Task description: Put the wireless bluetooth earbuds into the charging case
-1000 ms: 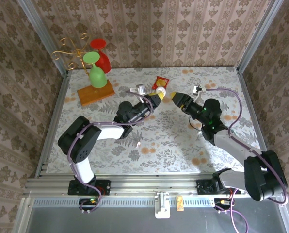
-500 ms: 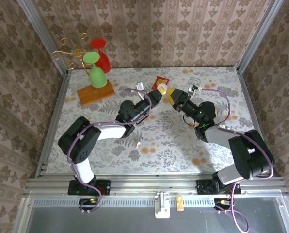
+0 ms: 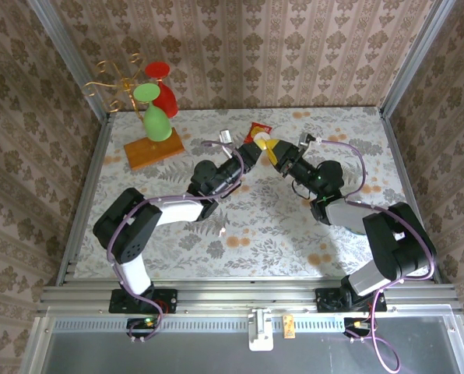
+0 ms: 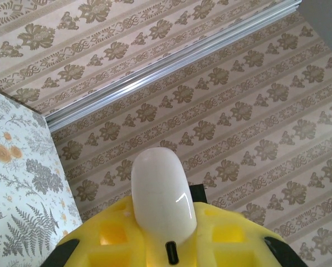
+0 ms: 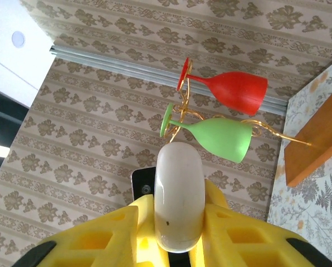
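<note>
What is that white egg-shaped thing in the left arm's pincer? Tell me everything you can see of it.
The white case is a smooth, glossy, egg-shaped shell, plastic by its look, with a small dark slot near its gripped end. It sits clamped between the yellow fingers of the left pincer, its rounded end sticking out past them toward the wallpapered wall.

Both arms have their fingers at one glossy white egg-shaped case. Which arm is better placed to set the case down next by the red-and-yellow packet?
Left, narrowly, I think. The left gripper, shut on its white egg-shaped case, lies nearest the red-and-yellow packet; the right gripper, its fingers at that same case, sits further aside.
</note>
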